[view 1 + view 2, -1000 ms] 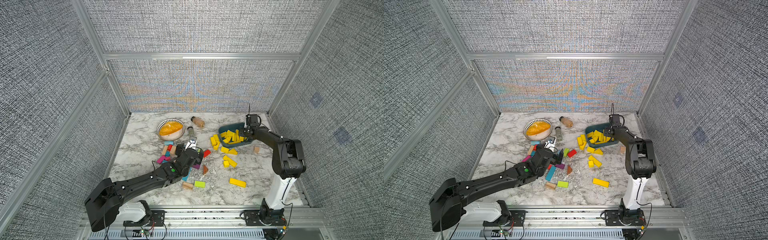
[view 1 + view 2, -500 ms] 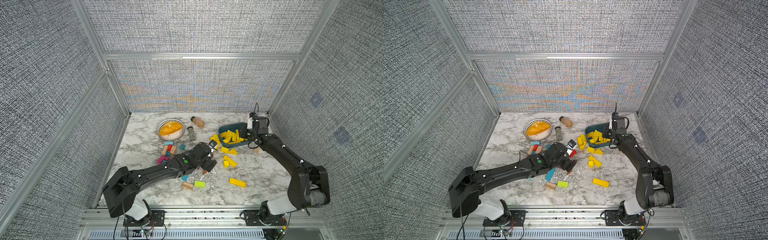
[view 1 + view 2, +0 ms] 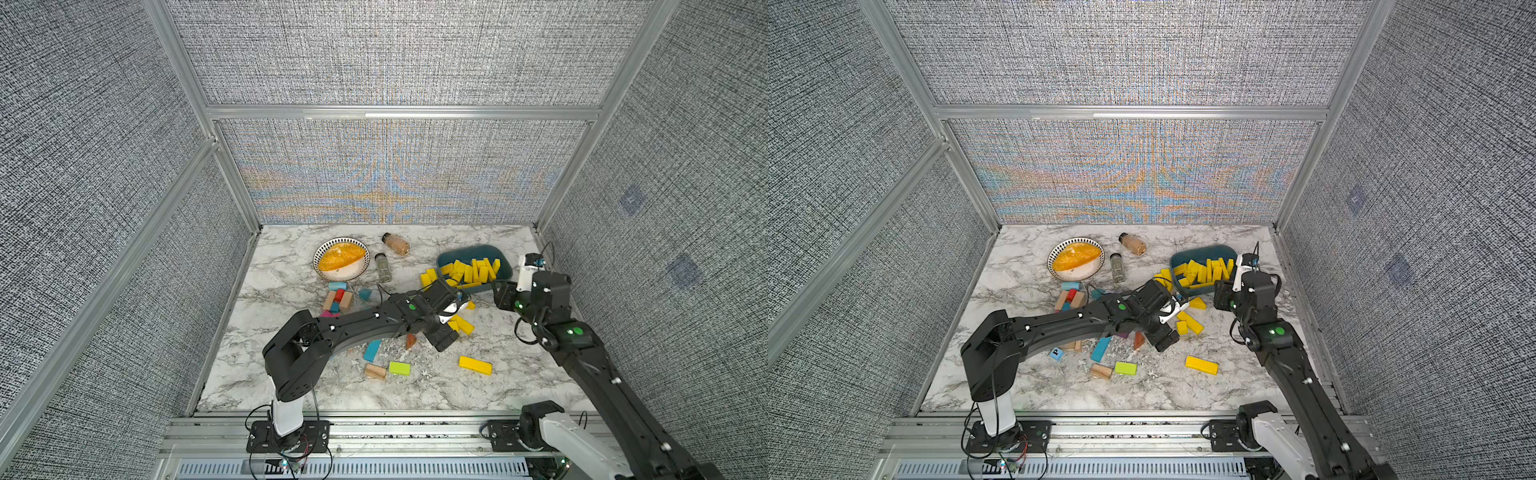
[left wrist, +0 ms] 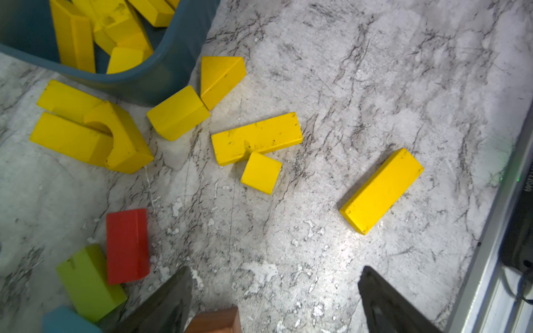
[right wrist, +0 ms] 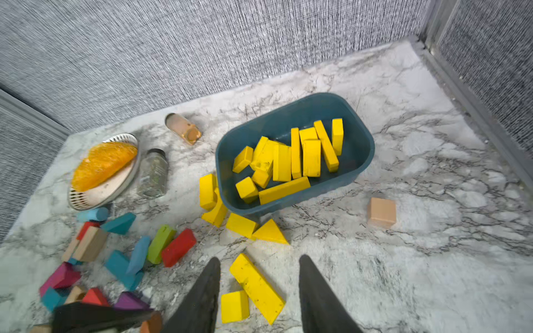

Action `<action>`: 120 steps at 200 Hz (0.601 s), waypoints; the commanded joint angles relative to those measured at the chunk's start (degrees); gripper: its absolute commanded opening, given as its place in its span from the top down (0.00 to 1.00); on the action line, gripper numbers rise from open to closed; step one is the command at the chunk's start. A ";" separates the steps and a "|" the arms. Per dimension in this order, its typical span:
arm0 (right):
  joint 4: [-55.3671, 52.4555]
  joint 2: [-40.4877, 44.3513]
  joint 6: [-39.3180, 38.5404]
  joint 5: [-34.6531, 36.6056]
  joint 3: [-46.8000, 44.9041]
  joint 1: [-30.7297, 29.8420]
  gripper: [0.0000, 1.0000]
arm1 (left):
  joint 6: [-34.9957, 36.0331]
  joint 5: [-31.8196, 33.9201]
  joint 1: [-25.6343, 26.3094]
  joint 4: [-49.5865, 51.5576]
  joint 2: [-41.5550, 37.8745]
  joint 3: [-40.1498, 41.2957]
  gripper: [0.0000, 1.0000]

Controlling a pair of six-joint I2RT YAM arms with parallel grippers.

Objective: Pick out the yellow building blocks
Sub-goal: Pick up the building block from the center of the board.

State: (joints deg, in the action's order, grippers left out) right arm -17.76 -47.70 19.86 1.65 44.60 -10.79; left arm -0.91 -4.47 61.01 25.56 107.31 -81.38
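My left tool (image 4: 274, 299) hangs over the marble desk (image 4: 375, 72) with its jaws set wide apart and nothing between them. My right tool (image 5: 259, 294) also stands apart and empty, above a long yellow bar (image 5: 256, 288) and a yellow cube (image 5: 234, 306) that lie touching on the desk.

Most of the yellow building blocks (image 5: 297, 155) lie in the teal bin (image 5: 360, 161), mainly bars set side by side with a few cubes. Outside it, against its near wall, lie a yellow wedge (image 5: 270, 232), a short yellow block (image 5: 240, 225) touching that wedge, and a yellow arch (image 4: 121, 138) leaning on two further yellow bars (image 4: 66, 138). One more yellow bar (image 3: 475, 365) lies alone, well apart from the bin and nearer the front edge of the desk in both top views.

A red block (image 4: 127, 245) and a lime-green block (image 4: 89, 279) lie side by side near my left tool. A mixed heap of coloured blocks (image 5: 95, 259) lies further to my left. A plain tan cube (image 5: 381, 212) sits apart on the other side of the bin. Behind stand a bowl (image 5: 95, 196) holding something orange, an upright spice jar (image 5: 153, 173) just beside it, and a second jar (image 5: 183, 129) lying on its side.
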 commanded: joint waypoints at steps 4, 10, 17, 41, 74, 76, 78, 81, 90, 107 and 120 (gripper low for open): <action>-6.19 6.21 1.14 3.69 0.83 -0.03 0.54 | 3.46 -0.50 0.10 4.22 2.64 -3.14 0.09; -7.31 6.97 1.19 4.30 0.84 -0.03 0.54 | 4.13 -0.25 0.08 4.56 3.53 -3.99 0.09; -8.49 9.47 1.36 4.81 0.86 -0.05 0.54 | 4.97 -0.06 0.15 4.94 4.44 -5.11 0.10; -11.08 13.58 2.68 6.28 0.69 -0.04 0.54 | 8.73 -0.65 0.14 8.85 9.21 -11.32 0.12; -13.49 21.05 7.15 7.14 -0.27 -0.03 0.54 | 12.21 -1.17 -0.02 13.47 14.90 -18.46 0.14; -13.46 21.57 7.40 7.20 -0.36 -0.05 0.54 | 12.30 -1.33 -0.06 13.68 15.16 -18.70 0.14; -13.49 22.14 7.59 7.27 -0.49 -0.10 0.54 | 12.43 -1.44 -0.03 13.80 15.37 -19.05 0.14; -13.53 22.89 7.89 7.28 -0.66 -0.04 0.54 | 12.62 -1.54 -0.06 13.97 15.71 -19.50 0.14; -13.60 25.11 8.46 7.76 -1.06 -0.02 0.54 | 12.94 -1.23 -0.11 14.61 16.76 -20.64 0.14; -14.12 27.96 8.61 8.88 -1.24 -0.05 0.54 | 13.21 -0.08 -0.31 15.56 18.68 -22.90 0.15; -14.06 29.57 8.27 9.24 -1.41 -0.04 0.54 | 13.29 -0.18 -0.37 15.86 19.79 -24.24 0.16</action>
State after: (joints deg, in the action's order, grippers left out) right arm -30.89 -20.38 27.11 9.06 43.42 -10.83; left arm 10.72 -4.84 60.93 38.81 125.49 -103.55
